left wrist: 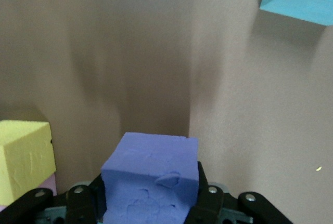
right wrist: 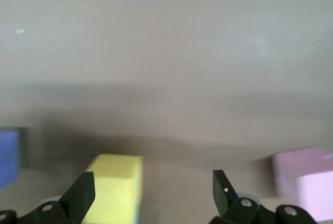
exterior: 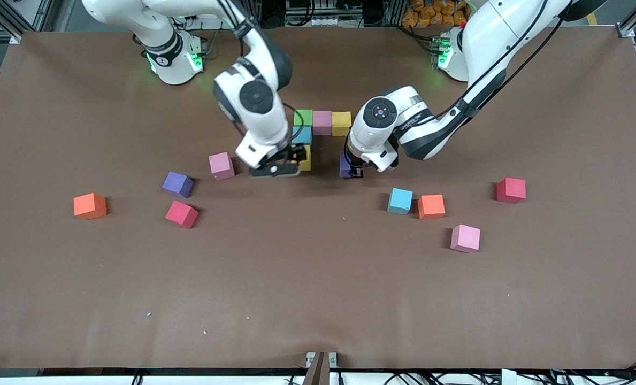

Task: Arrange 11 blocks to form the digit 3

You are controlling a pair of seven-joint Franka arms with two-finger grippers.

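Three blocks [exterior: 322,122] touch in a row, a column [exterior: 302,144] joining them.

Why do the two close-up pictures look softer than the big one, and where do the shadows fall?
Front view: sharp and evenly lit, each cube casting a short soft shadow, green lamp glow at both arm bases. Left wrist view: the purple block is crisp, broad dim bands of shadow crossing the table. Right wrist view: hazy throughout, the yellow block and pink block blurred, a dark shadow band above them.

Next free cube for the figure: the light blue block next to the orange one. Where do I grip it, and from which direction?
Come straight down on the light blue block and close on the two upright faces that do not face the orange block, which sits close beside it. It lies flat, slightly turned, so I'd rotate the gripper to match its edges first.
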